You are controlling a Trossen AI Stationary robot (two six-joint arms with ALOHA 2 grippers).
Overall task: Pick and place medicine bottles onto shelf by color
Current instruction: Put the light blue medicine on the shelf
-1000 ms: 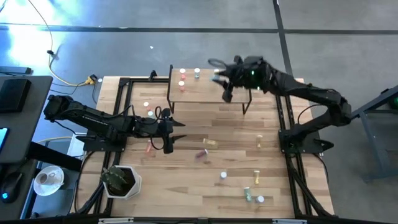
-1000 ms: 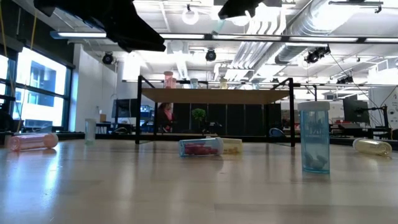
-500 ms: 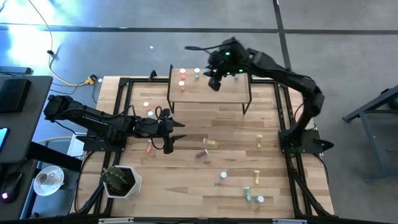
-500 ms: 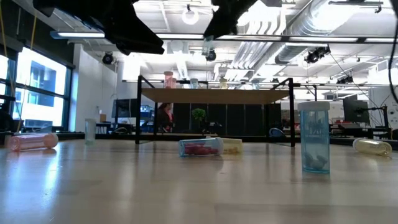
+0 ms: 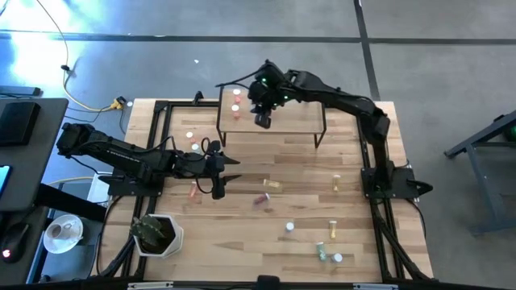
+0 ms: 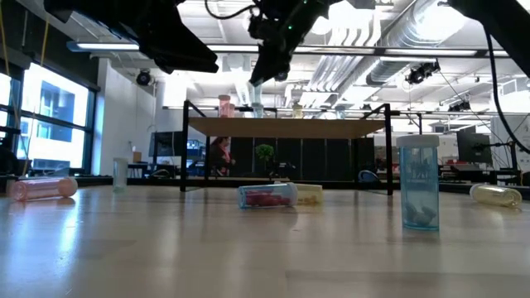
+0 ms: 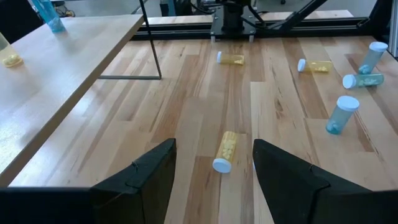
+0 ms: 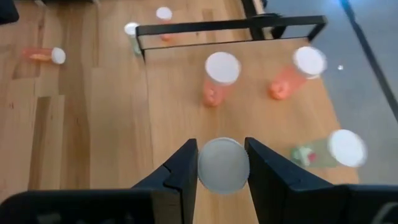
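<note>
My right arm (image 5: 322,84) reached over the left end of the shelf (image 5: 290,121). The right jaws stood narrow, clamped on one medicine bottle, held upright above the board. Only its white cap (image 8: 222,165) showed between them. The body was hidden under it, so I couldn't tell its colour.

Already on the shelf were two red bottles (image 8: 219,78) standing side by side, with a green bottle (image 8: 326,149) a little apart from them.

To do this step well, I judged I should:
- pick the bare wood that suits the bottle's colour, clear of the red pair;
- lower straight down and keep the bottle vertical;
- let go only once its base sat flat;
- lift straight up, so the jaws didn't clip the neighbours.

The risk was that the tiny bottles tip easily, and a nudge could roll one off the edge.

My left arm (image 5: 121,157) waited low over the desk (image 5: 282,234), left jaws half open and holding nothing, with a yellow bottle (image 7: 225,150) lying just ahead. More bottles lay scattered on the right of the desk.

Writing and brands: none readable on any bottle.
</note>
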